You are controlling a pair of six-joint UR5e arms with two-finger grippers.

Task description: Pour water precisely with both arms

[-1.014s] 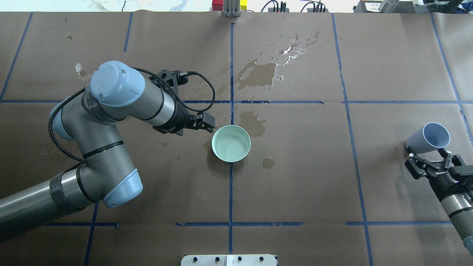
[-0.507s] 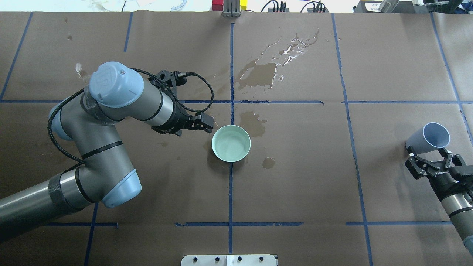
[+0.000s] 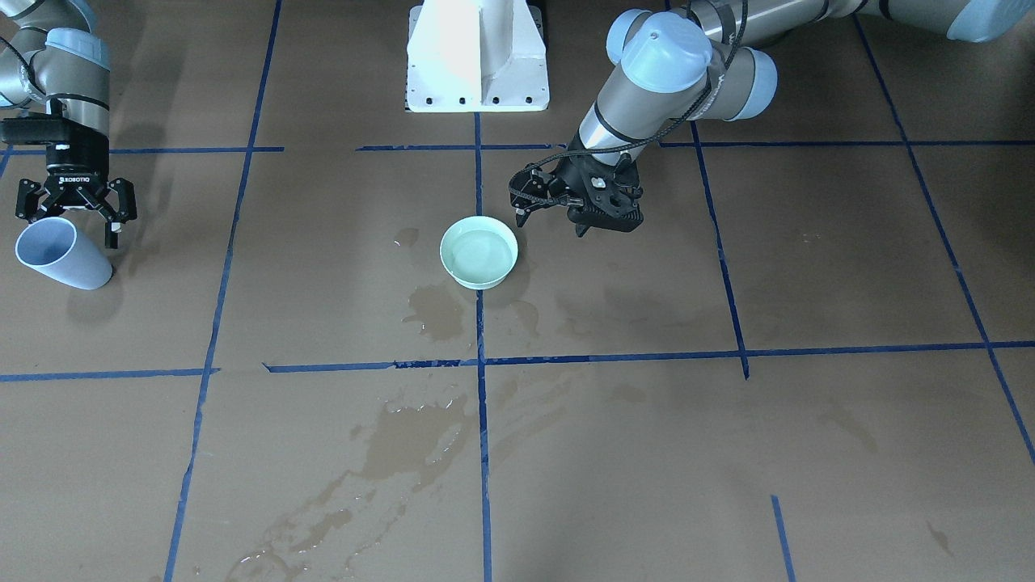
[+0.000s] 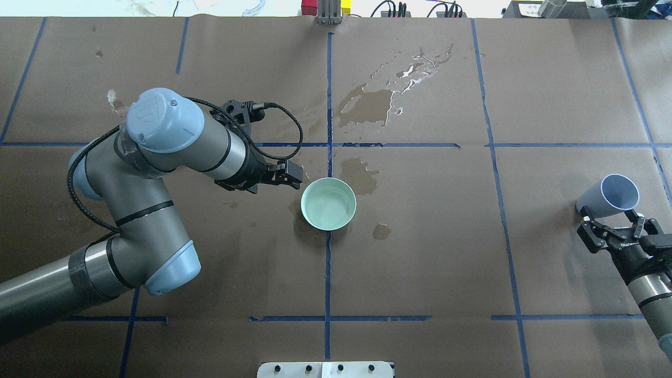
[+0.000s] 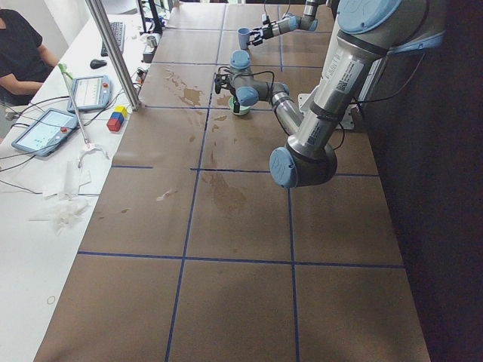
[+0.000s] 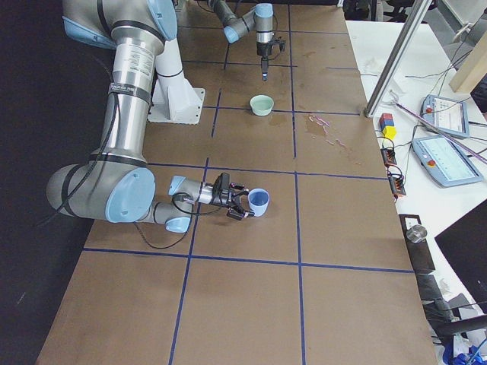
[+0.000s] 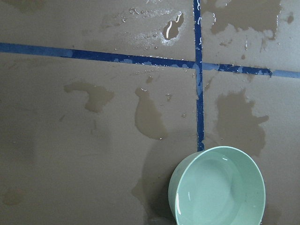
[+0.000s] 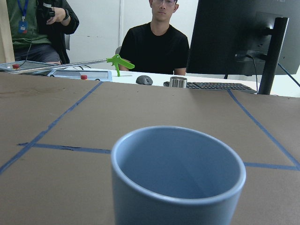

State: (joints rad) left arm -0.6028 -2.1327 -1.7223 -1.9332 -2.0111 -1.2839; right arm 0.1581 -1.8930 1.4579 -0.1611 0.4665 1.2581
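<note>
Mint bowl (image 7: pixel 218 187) cropped by the bottom edge of the left wrist view; its lower rim is out of sight. Blue cup (image 8: pixel 178 178) cropped at the bottom of the right wrist view, base unseen. In the exterior left view the right tool (image 5: pixel 255 33) is too small to judge its jaws. A seated person (image 8: pixel 159 47) is cut off at the top.

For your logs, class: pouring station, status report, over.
Right end effector open beside empty blue cup. Left end effector by mint bowl, open. Water in bowl. Spills around.
</note>
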